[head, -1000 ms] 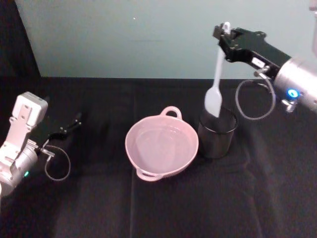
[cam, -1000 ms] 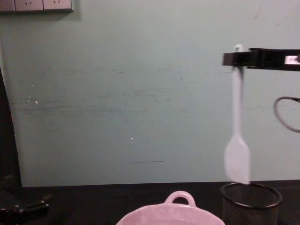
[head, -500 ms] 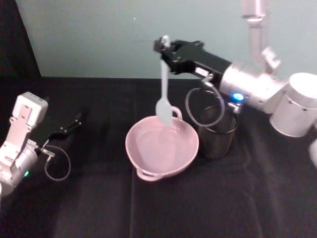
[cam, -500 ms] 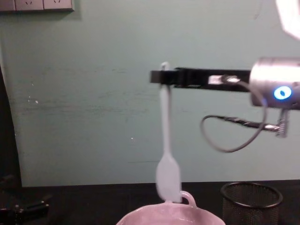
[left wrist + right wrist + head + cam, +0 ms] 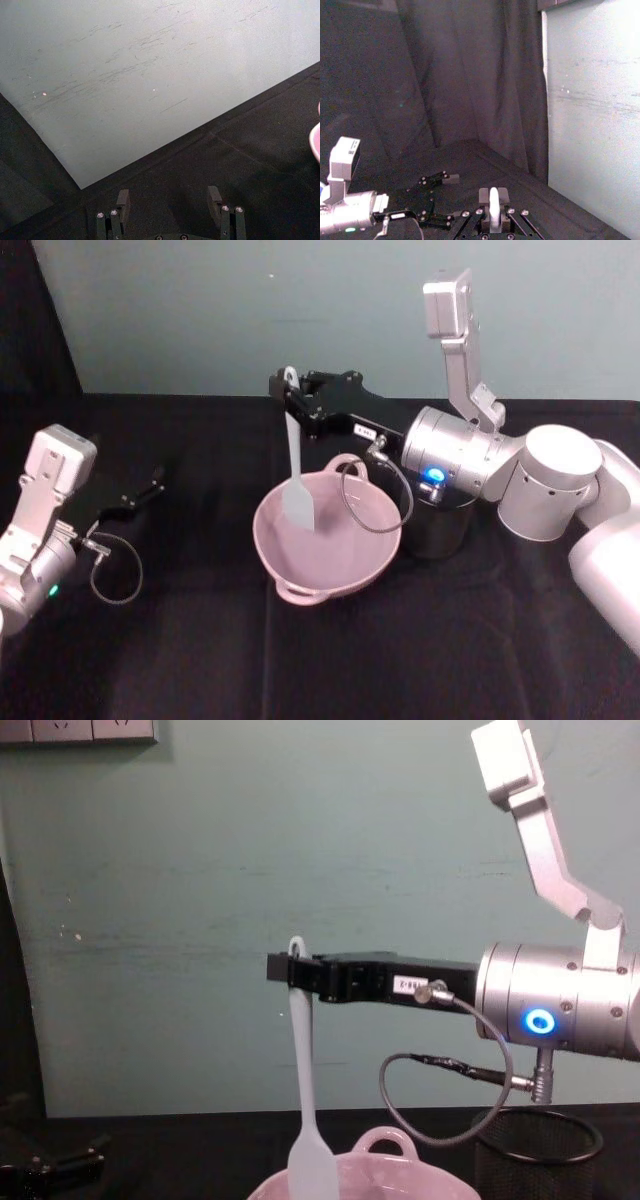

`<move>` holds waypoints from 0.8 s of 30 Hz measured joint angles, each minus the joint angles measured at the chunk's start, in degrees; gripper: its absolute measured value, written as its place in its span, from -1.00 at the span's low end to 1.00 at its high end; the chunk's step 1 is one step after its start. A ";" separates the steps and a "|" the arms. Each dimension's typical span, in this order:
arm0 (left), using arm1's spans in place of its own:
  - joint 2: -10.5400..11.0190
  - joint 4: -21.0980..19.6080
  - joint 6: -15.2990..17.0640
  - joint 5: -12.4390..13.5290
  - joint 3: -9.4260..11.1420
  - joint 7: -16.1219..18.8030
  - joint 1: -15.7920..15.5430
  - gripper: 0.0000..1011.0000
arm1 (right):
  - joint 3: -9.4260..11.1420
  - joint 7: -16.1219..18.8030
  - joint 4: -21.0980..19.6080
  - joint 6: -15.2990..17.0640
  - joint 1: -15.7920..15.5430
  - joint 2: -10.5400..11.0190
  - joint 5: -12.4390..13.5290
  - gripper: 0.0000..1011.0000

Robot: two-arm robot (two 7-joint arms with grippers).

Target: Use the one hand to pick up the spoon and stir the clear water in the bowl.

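Head view: locate the right gripper (image 5: 290, 390) raised above the far left part of the bowl (image 5: 262, 545), on a silver arm reaching in from the right. Note the jaws closed tight on the holed handle end of the spoon (image 5: 294, 455). Observe the spoon hanging near upright, blade down, over the left half of the pink inside. Cannot tell the clear water (image 5: 335, 545) from the glaze, nor any blade contact with it. Find the grey cable (image 5: 362, 512) looping over the far right side of the bowl, and the blue ring (image 5: 433, 477) glowing on the wrist. Find the black mesh cup (image 5: 445, 530) just beside the bowl on the right, partly behind the arm. Locate the left gripper (image 5: 152, 485) parked low at the left of the black worktop (image 5: 400, 660), well apart from the bowl. Left wrist view: note the left jaws standing wide apart with nothing between them, above bare worktop, with a pink sliver of the bowl at the picture's edge. Right wrist view: see the white handle end pinched squarely between the right jaws. Chest view: find the right gripper level and pointing left, gripping the spoon just below the handle loop. Follow the handle straight down to the blade, overlapping the bowl rim at the bottom edge of the picture, left of the loop handle. Note the mesh cup at lower right, apart from the spoon.
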 joint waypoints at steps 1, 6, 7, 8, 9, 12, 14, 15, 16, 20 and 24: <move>0.00 0.00 0.00 0.00 0.00 0.00 0.00 1.00 | -0.13 0.11 0.22 0.08 0.00 -0.08 -0.21 -0.78; 0.00 0.00 0.00 0.00 0.00 0.00 0.00 1.00 | -0.41 0.05 0.16 1.28 -0.28 -0.09 -0.55 -0.78; 0.00 0.00 0.00 0.00 0.00 0.00 0.00 1.00 | -0.55 0.05 0.08 1.63 -0.46 -0.08 -0.63 -0.78; 0.00 0.00 0.00 0.00 0.00 0.00 0.00 1.00 | -0.62 0.04 0.04 1.79 -0.54 -0.09 -0.66 -0.78; 0.00 0.00 0.00 0.00 0.00 0.00 0.00 1.00 | -0.72 0.04 0.03 1.90 -0.61 -0.11 -0.69 -0.78; 0.00 0.00 0.00 0.00 0.00 0.00 0.00 1.00 | -1.19 0.28 0.40 2.26 -0.62 -0.51 -0.82 -0.78; 0.00 0.00 0.00 0.00 0.00 0.00 0.00 1.00 | -1.46 0.64 1.46 2.23 -0.26 -1.13 -0.92 -0.78; 0.00 0.00 0.00 0.00 0.00 0.00 0.00 1.00 | -1.52 0.73 2.02 2.18 -0.05 -1.40 -0.97 -0.78; 0.00 0.00 0.00 0.00 0.00 0.00 0.00 1.00 | -1.59 1.02 3.11 1.90 0.46 -1.96 -1.02 -0.78; 0.00 0.00 0.00 0.00 0.00 0.00 0.00 1.00 | -1.67 1.58 6.19 1.29 2.20 -3.34 -1.28 -0.78; 0.00 0.00 0.00 0.00 0.00 0.00 0.00 1.00 | -1.52 1.64 9.24 0.92 3.90 -4.33 -1.81 -0.78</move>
